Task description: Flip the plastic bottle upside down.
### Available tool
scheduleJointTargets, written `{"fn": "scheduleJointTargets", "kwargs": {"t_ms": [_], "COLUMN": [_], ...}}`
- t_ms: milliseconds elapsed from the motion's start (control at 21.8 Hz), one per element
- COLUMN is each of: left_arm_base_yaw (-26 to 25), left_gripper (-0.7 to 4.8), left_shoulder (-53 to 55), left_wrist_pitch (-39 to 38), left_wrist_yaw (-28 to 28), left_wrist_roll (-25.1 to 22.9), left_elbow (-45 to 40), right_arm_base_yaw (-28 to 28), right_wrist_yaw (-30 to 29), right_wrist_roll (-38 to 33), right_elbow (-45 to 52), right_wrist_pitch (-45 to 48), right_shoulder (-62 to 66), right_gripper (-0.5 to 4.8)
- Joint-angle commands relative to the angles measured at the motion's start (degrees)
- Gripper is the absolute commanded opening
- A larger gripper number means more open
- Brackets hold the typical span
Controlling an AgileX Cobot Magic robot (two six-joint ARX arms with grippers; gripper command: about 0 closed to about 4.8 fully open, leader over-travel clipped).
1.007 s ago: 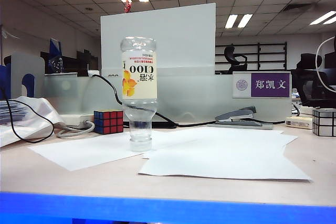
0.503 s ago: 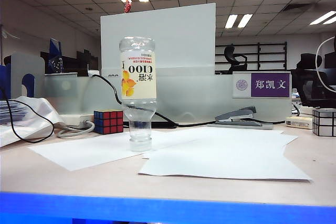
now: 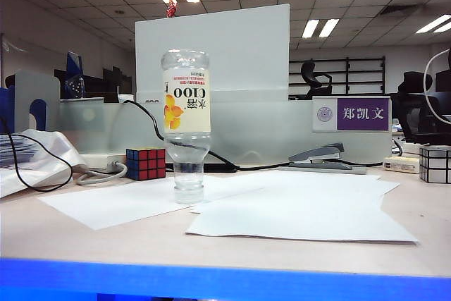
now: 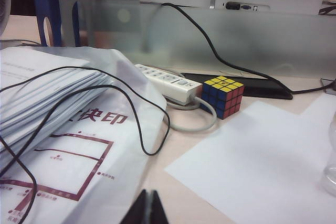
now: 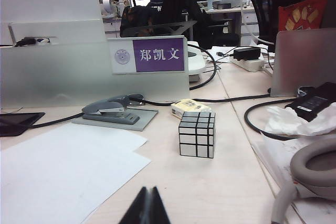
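Note:
The plastic bottle [image 3: 187, 111] stands upside down on its whitish cap [image 3: 188, 189], on a white sheet [image 3: 113, 202] left of the table's middle. Its cream label reads inverted, with "C100" and the orange fruit picture. A clear sliver of the plastic bottle [image 4: 332, 174] shows at the edge of the left wrist view. Neither gripper appears in the exterior view. My left gripper [image 4: 148, 205] is shut and empty, low over the table by a bagged paper stack. My right gripper [image 5: 148, 203] is also shut and empty, over bare table near a sheet's edge.
A coloured cube [image 3: 146, 163] sits behind the bottle beside a power strip [image 4: 168, 82] and black cables. A paper stack in a plastic bag [image 4: 52, 108] lies at the left. A stapler [image 3: 320, 156], a silver mirror cube [image 5: 197, 134] and a purple nameplate [image 3: 361, 113] stand to the right.
The bottle's top swayed very slightly left and came back. Nothing else has visibly moved.

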State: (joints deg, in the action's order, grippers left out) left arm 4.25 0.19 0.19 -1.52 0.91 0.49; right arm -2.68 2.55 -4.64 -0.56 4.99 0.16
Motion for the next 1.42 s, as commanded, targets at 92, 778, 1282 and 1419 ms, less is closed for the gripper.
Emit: {"fn": "scheduleJointTargets", "kwargs": {"t_ms": [92,778,1282,1419], "left_arm_base_yaw": [-0.02,-0.02,-0.02,-0.02], "left_gripper": [-0.05,-0.05,-0.05,-0.05], "left_shoulder": [-0.07,-0.07,-0.07,-0.07], "left_wrist_pitch": [0.63,0.61,0.63,0.63], "left_wrist_yaw": [0.24,0.24,0.24,0.24], "left_wrist_roll": [-0.07,-0.07,-0.07,-0.07], "left_elbow": [0.04,0.04,0.04,0.04], "right_arm_base_yaw": [-0.13,-0.15,-0.15,-0.15], "right_wrist_yaw": [-0.35,-1.16,-1.18,-1.18], "right_wrist_roll": [-0.07,-0.02,-0.02,-0.02], "right_elbow": [0.11,0.11,0.09,0.09], "right_wrist_pitch": [0.63,0.61,0.61,0.61], "right_shoulder": [-0.09,-0.09,-0.09,-0.09], "right_gripper": [-0.09,-0.09,-0.09,-0.09]}}
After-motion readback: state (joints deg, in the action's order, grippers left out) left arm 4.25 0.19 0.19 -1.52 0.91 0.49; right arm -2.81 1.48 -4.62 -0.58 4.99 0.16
